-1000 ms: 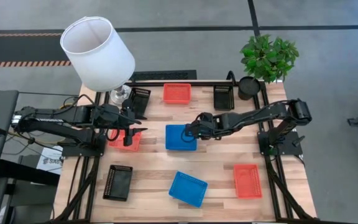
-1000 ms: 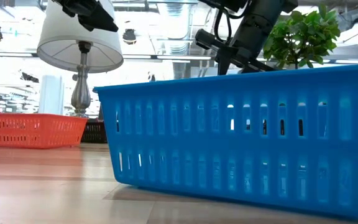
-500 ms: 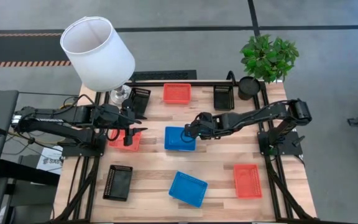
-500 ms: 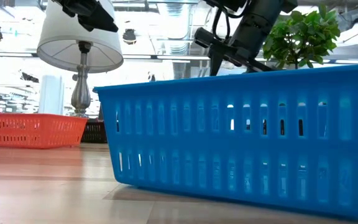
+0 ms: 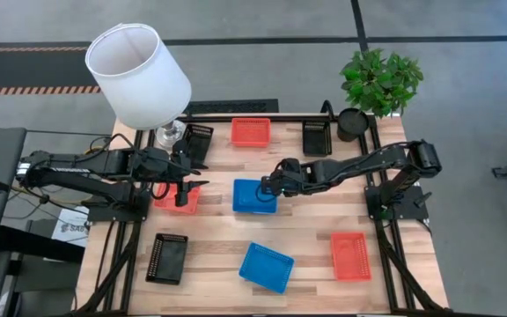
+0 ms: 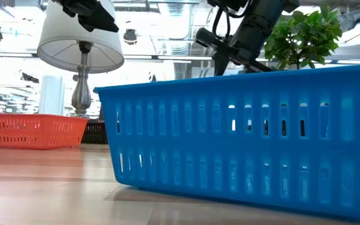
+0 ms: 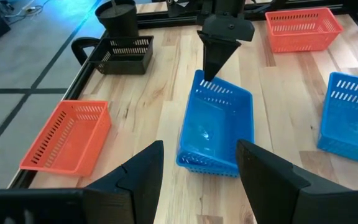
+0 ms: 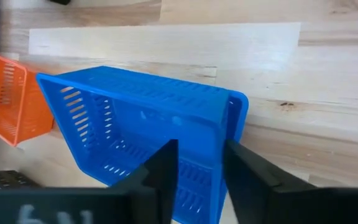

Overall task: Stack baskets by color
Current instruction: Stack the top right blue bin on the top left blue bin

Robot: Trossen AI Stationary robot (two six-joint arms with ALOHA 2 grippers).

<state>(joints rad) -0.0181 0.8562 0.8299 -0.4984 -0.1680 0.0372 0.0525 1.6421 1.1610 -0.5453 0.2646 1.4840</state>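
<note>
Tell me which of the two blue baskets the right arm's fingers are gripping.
The blue basket at the table's centre: the right gripper straddles its wall and it sits tilted. The other blue basket, near the front edge, lies untouched.

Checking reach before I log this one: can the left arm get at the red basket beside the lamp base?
Probably yes: the left end effector hangs right above that red basket, nothing lies between, and its fingers stand apart.

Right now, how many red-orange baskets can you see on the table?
3. One red-orange basket sits at the far edge's middle, one near the front right corner, and one on the left, partly covered by the left gripper. More could be nested unseen.
</note>
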